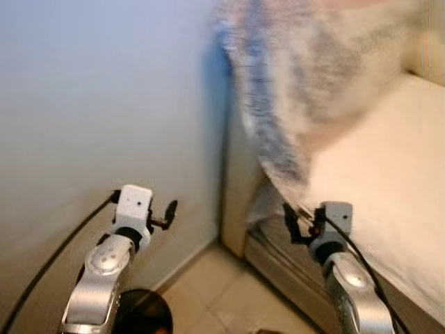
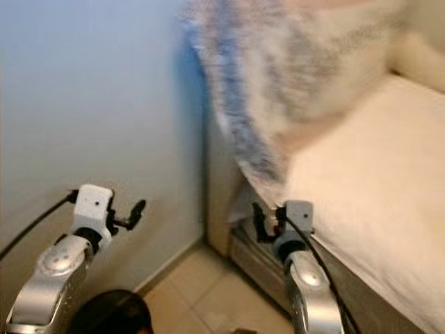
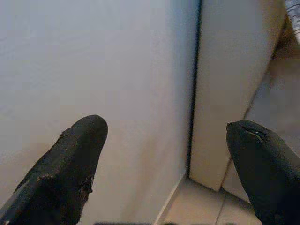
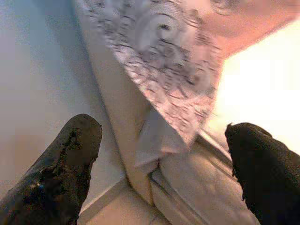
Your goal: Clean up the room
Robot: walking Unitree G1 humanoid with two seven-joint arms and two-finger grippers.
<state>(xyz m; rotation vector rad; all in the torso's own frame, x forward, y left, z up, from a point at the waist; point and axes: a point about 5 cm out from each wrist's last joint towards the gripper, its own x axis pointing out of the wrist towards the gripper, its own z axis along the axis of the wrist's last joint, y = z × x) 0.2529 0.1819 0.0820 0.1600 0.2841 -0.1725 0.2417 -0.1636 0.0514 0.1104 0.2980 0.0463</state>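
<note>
A patterned grey-and-pink blanket [image 1: 313, 76] lies rumpled across the head end of a bed with a cream sheet [image 1: 389, 188]; its edge [image 4: 173, 79] hangs over the bed's corner. My right gripper [image 1: 297, 221] is raised just below that hanging edge, by the side of the mattress, open with nothing between its fingers [image 4: 65, 168]. My left gripper [image 1: 167, 212] is held up facing the bare pale wall [image 1: 90, 104], also open and empty, its fingers [image 3: 70, 164] wide apart.
The bed frame's corner post [image 1: 236, 209] stands close against the wall, leaving a narrow gap. Beige floor tiles [image 1: 222, 292] lie below, with a skirting board along the wall. A round black thing [image 1: 142, 313] sits low between the arms.
</note>
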